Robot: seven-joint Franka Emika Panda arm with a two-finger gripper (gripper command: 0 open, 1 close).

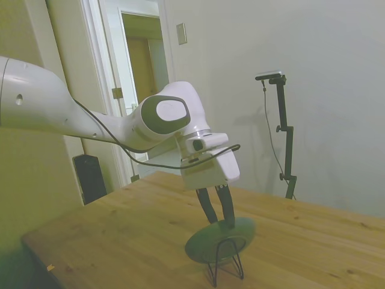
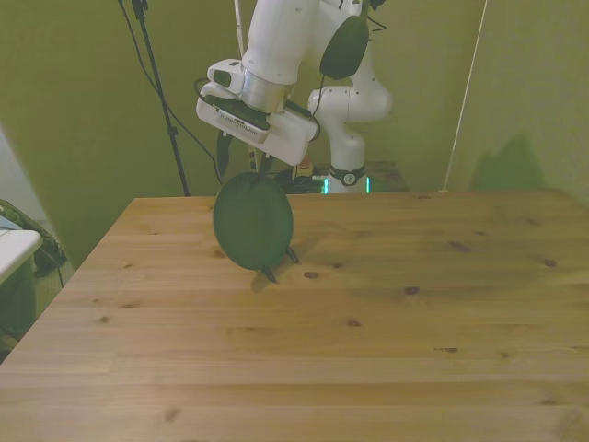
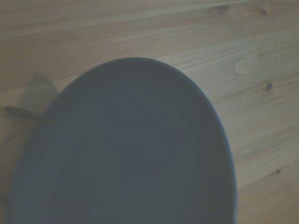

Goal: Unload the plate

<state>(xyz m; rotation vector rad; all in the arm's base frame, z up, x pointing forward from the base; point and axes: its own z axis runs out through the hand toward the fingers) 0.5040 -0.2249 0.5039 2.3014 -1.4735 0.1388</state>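
The side view stands low off one side of the wooden table (image 1: 120,229), looking across it toward a wall and doorway, fairly near. The front view sits higher across the table, facing the arm and looking down over most of the tabletop. The wrist view hangs very close above the plate (image 3: 126,149), aimed down at it and a strip of wood. All three share the plate; the side and front views also share the wire stand (image 1: 225,265)

Plate (image 1: 207,244): dark grey-green, tilted, propped in a thin black wire stand (image 1: 225,265) on the wooden counter (image 1: 120,235). End effector (image 1: 221,224): white body, two dark fingers (image 1: 227,208) straddling the plate's upper rim, angled downward from the arm.
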